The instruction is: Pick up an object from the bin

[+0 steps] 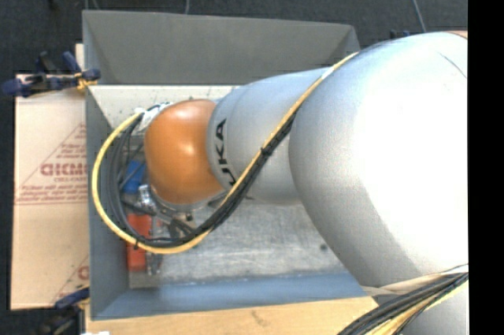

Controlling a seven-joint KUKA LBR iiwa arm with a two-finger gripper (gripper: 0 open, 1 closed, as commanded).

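under the orange wrist cover (179, 150), near the bin's (106, 278) left wall, the gripper (159, 225) is seen set low. a red-orange block (138, 231) is seen just beside it, a blue piece (134, 171) farther off. whether it is clenched or released cannot be told.

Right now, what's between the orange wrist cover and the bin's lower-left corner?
Camera view: a red thing, beside the yellow cable, near the bin's left wall.
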